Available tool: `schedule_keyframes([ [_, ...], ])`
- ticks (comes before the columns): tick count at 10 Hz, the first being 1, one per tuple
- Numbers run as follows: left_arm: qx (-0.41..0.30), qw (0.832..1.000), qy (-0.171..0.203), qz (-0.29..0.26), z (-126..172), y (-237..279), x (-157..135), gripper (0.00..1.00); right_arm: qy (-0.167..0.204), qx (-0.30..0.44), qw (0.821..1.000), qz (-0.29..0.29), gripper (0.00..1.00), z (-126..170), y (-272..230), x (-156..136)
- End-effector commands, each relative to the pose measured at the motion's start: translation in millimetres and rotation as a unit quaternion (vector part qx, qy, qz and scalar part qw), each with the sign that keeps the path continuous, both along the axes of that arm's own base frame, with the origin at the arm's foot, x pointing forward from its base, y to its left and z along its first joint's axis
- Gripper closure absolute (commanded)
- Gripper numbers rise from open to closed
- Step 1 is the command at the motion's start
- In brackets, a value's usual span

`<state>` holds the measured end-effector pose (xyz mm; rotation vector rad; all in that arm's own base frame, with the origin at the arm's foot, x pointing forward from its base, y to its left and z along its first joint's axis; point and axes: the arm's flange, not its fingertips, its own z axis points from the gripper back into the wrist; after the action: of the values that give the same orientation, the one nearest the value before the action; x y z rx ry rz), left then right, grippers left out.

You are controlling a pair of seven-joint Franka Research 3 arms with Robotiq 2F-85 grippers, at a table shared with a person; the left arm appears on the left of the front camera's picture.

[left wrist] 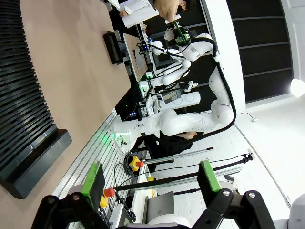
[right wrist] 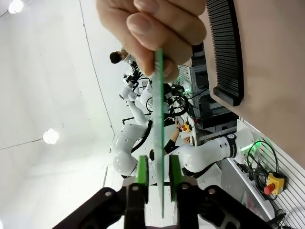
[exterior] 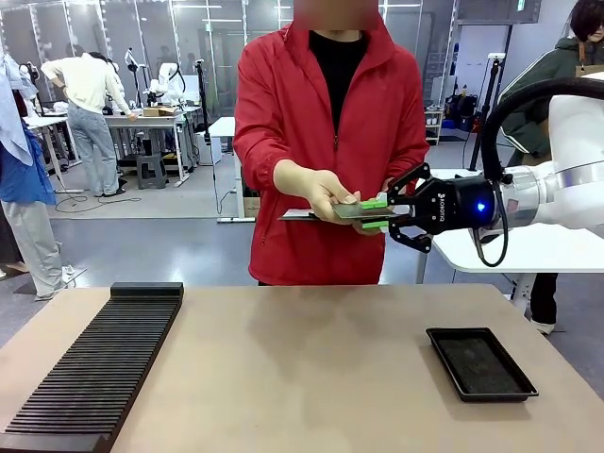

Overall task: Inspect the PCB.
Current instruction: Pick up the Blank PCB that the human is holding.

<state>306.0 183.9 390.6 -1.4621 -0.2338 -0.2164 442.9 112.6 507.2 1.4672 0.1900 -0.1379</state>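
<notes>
A person in a red jacket stands at the far side of the table and holds the PCB (exterior: 351, 210) flat at chest height in one hand (exterior: 319, 192). My right gripper (exterior: 377, 215) comes in from the right and is closing on the board's near end, one green pad above it and one below. In the right wrist view the PCB (right wrist: 159, 119) shows edge-on as a thin green line running from the person's fingers (right wrist: 157, 24) down between my green pads (right wrist: 142, 169). My left gripper (left wrist: 150, 180) stands open with nothing between its fingers, off the table's edge.
A black shallow tray (exterior: 479, 363) lies on the table at the right. A long black slotted rack (exterior: 94, 368) runs along the left side, also seen as the rack (left wrist: 24, 95) in the left wrist view. The tabletop (exterior: 302, 377) between them is bare.
</notes>
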Motion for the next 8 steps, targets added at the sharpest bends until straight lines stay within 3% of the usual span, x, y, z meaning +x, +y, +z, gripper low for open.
schedule_keyframes([
  [1, 0.008, 1.0, 0.002, -0.001, 0.2, -0.1, 0.6, 0.0, 0.01, 0.014, 1.0, -0.009, 0.96, 4.7, 7.5, -4.3],
  [2, 0.008, 1.0, 0.002, -0.001, 0.2, -0.1, 0.6, 0.0, 0.009, 0.019, 1.0, -0.013, 1.0, 5.1, 6.8, -3.7],
  [8, 0.008, 1.0, 0.002, -0.001, 0.2, -0.1, 0.6, 0.0, 0.006, 0.025, 1.0, -0.018, 1.0, -1.6, -2.5, -1.9],
])
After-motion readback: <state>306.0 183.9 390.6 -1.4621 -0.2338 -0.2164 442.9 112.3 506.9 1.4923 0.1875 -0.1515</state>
